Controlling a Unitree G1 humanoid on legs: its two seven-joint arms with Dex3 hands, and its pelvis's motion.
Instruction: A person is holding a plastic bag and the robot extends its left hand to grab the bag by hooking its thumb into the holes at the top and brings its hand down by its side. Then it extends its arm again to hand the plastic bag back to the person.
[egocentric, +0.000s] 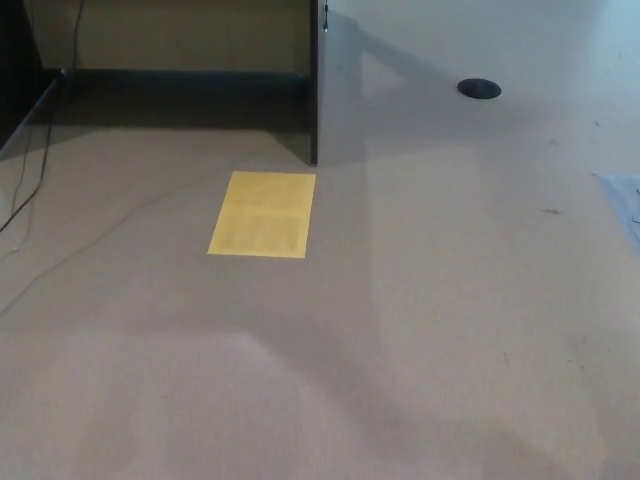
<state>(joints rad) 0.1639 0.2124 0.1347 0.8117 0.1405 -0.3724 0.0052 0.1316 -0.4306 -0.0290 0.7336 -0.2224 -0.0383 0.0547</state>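
Observation:
Neither of my hands shows in the head view, and no arm is in the picture. No person is in view. At the right edge a pale, crinkled translucent sheet (624, 205) lies on the surface; whether it is the plastic bag I cannot tell.
A yellow printed sheet of paper (263, 214) lies flat on the beige surface (330, 360). A tall grey panel (400, 70) with a dark edge stands at the back centre, and a round black grommet (479, 88) is set in the surface to its right. A dark baseboard (170, 95) and thin cables (30, 190) run at the back left.

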